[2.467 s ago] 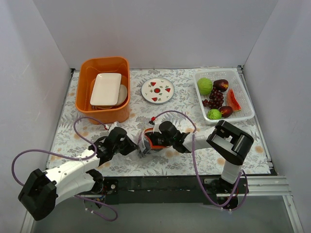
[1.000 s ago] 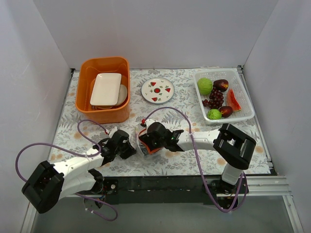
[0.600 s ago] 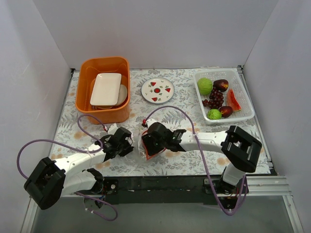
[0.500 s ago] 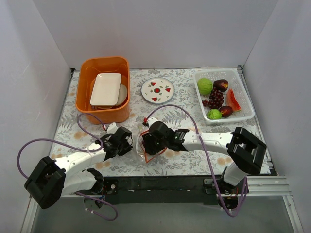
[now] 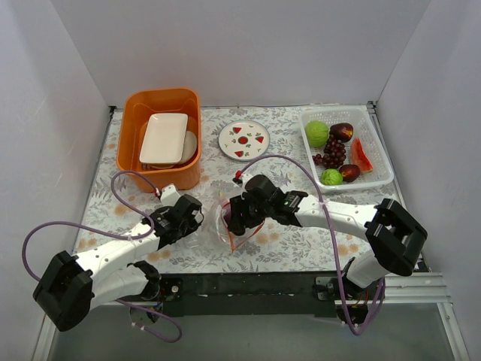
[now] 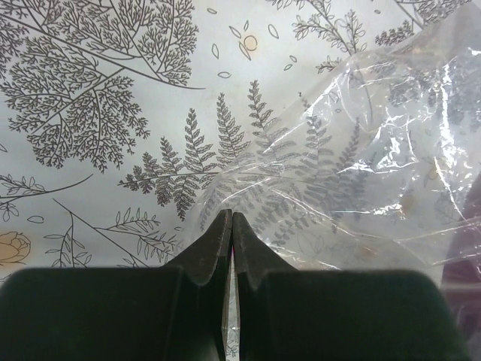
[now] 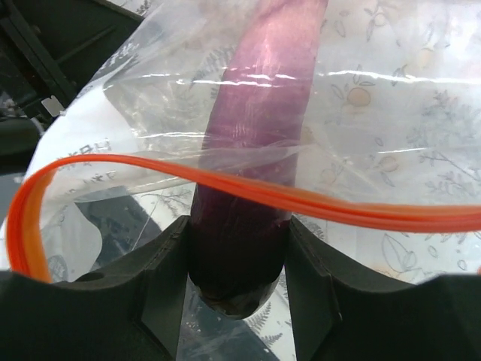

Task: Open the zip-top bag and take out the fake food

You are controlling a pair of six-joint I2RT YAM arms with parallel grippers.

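Left hand (image 6: 229,219) pinches clear crinkly zip-top bag (image 6: 376,150); right hand (image 7: 237,229) clamps long purple plastic piece (image 7: 263,98). Pull straight out, bag taut.

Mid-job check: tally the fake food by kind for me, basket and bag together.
Green balls: 2
Dark red pieces: 2
Purple grape bunch: 1
Red slice: 1
Purple piece, inside the zip-top bag: 1
Total: 7, with 6 of them in the white basket.
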